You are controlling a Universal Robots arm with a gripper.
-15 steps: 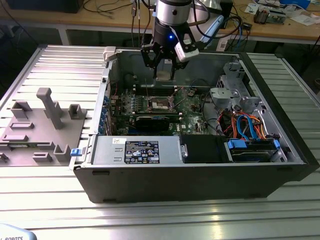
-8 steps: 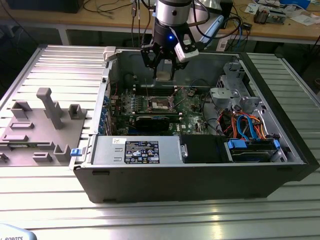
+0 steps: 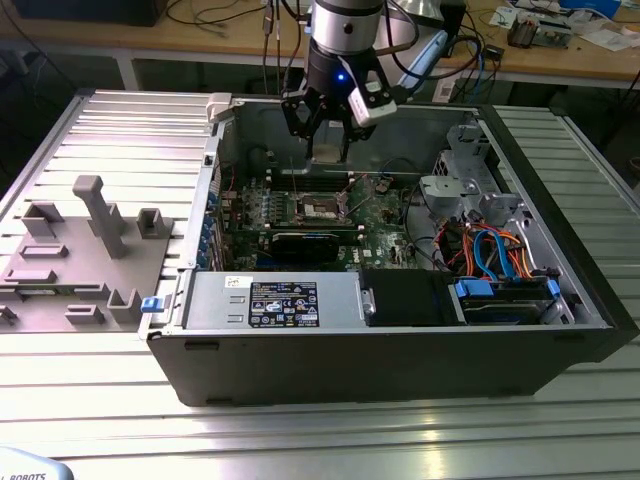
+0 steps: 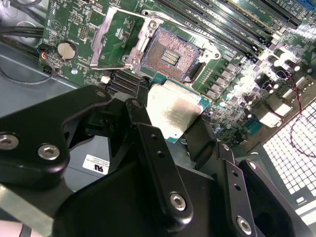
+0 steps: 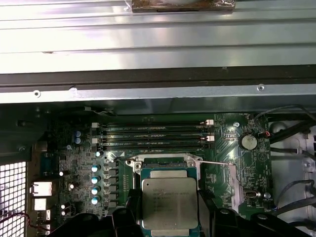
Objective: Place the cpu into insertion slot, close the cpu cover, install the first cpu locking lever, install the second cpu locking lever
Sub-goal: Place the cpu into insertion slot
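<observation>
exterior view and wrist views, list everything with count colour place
computer case: one, black, open on the table
motherboard: one, green, in the computer case
insertion slot: one, dark, silvery rim, on the motherboard, empty
cpu cover: one, silvery, swung open beside the insertion slot
memory slots: four, black, beside the insertion slot
cpu: one, silver-grey top, above the insertion slot
fixture block: one, grey, exterior view's left of the computer case
gripper: one, black, shut on the cpu

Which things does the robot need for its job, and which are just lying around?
For the job: the gripper, shut on the cpu; the insertion slot, empty; the cpu cover, flipped open.
Just lying about: memory slots, coin battery, power supply, grey holder tray.
</observation>
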